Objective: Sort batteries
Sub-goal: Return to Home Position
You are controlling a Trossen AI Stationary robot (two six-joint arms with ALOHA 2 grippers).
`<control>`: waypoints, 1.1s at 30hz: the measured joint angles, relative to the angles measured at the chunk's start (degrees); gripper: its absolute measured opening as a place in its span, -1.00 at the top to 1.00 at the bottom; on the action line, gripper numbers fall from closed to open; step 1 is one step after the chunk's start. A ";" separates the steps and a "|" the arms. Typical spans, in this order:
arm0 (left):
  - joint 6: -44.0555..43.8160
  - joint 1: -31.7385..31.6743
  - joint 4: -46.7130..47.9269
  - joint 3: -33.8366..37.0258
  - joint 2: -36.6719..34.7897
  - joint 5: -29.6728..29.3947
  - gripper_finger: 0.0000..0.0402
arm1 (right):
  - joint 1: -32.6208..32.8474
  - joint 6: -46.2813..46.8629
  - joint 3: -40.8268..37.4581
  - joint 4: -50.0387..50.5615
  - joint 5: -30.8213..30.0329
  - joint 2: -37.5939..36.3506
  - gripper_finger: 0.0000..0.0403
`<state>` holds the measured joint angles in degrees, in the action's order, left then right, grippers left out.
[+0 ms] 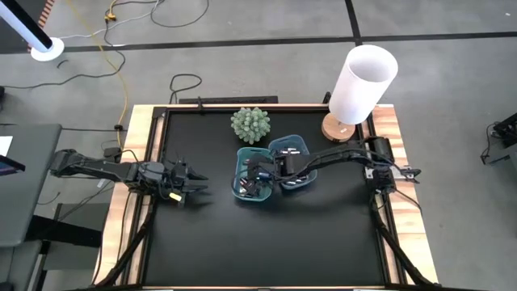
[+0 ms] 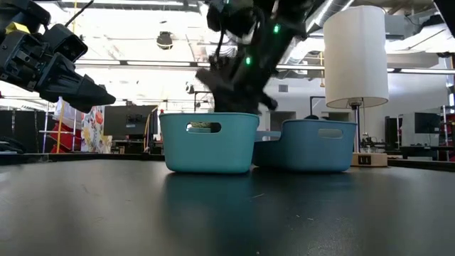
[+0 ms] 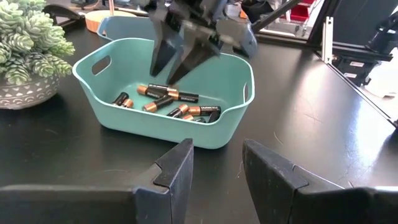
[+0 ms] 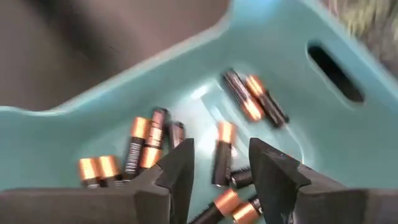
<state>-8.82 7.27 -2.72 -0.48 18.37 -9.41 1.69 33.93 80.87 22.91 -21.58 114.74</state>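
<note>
- The batteries, dark with copper ends, are lying loose on the floor of a teal tray.
- That tray is sitting about midway between the surface's left and right edges, somewhat nearer the far edge. A second tray is sitting against its right side.
- The right claw is hanging released just above the batteries, its fingers parted and gripping nothing.
- The tray walls are closing in around the claw, with open air above.
- The right arm is reaching in from the right edge, across the second tray.
- A plant is standing just behind the trays and a lamp at the far right corner.
- The left claw is hovering near the left edge, released and empty, with bare surface between it and the tray.
</note>
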 joint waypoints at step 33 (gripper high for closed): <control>5.27 -0.01 -0.87 -0.16 -2.64 -0.63 0.32 | 33.34 18.96 -16.27 19.21 -7.10 -21.69 0.17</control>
<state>-3.55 7.26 -3.60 -0.64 15.73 -10.04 35.03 52.89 64.60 42.11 -28.69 93.06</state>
